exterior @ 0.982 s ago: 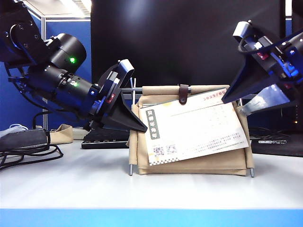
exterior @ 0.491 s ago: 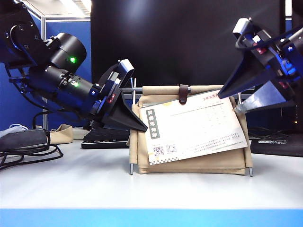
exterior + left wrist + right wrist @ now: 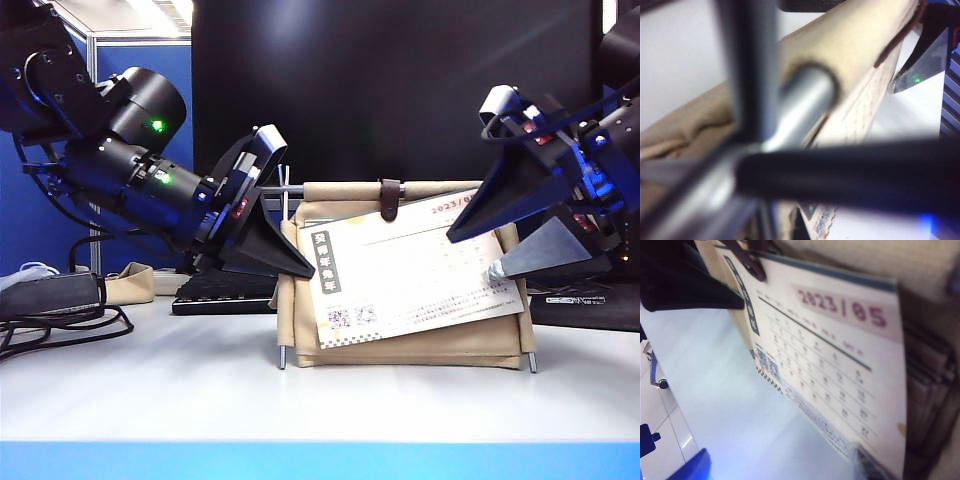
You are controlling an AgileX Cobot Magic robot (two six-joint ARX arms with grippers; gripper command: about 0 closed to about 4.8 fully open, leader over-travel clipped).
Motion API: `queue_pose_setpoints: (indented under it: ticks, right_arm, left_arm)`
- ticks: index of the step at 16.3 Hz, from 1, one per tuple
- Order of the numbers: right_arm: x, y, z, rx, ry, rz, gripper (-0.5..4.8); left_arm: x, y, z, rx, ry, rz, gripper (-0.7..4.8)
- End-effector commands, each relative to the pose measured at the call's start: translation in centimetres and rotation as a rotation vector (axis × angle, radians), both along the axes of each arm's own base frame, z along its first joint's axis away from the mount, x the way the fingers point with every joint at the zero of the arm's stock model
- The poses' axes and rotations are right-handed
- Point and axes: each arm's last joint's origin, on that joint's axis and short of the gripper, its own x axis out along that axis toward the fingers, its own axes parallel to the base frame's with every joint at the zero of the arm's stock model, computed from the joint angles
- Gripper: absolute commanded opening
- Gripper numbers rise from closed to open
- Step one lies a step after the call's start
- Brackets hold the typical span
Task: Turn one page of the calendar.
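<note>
- Where the table (image 3: 150, 390) holds one calendar (image 3: 400, 345), one page (image 3: 415, 275) leans tilted on its front, printed "2023/05".
- Left gripper (image 3: 300, 268): closed, at the calendar's left edge.
- Right gripper (image 3: 470, 255): spread, straddling the page's right edge.

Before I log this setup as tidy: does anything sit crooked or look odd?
Yes: the front page on the calendar hangs askew, its right side higher than its left, while the stand sits level. The right gripper brackets its right edge with open fingers.
</note>
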Motion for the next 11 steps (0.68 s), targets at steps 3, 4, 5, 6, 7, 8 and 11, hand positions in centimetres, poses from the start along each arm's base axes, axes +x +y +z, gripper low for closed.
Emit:
queue_pose_setpoints:
  ticks: [3,4,5,6,7,8,11]
  right_arm:
    - [-0.2,0.4,0.7,-0.060,-0.065,-0.020,3.55]
    - [-0.4,0.0,1.5,-0.117,-0.137,-0.052,3.56]
    - [-0.7,-0.2,2.3,-0.117,-0.174,-0.063,3.56]
    - [-1.0,-0.4,3.0,-0.111,-0.207,-0.071,3.56]
    - [-1.3,-0.6,3.7,-0.113,-0.235,-0.088,3.55]
    - [-1.9,-0.9,4.7,-0.122,-0.279,-0.112,3.55]
    - [-2.6,-0.9,5.6,-0.088,-0.309,-0.095,3.55]
  left_arm:
    - [-0.3,-0.5,0.0,0.009,-0.003,-0.005,-0.06]
    - [-0.3,-0.5,0.0,0.010,0.000,-0.005,-0.06]
    - [-0.3,-0.5,0.0,0.011,0.001,-0.005,-0.06]
    - [-0.3,-0.5,0.0,0.011,0.001,-0.005,-0.06]
    - [-0.3,-0.5,0.0,0.011,0.000,-0.005,-0.06]
    - [-0.3,-0.5,0.0,0.010,0.000,-0.005,-0.06]
    - [-0.3,-0.5,0.0,0.010,-0.001,-0.005,-0.06]
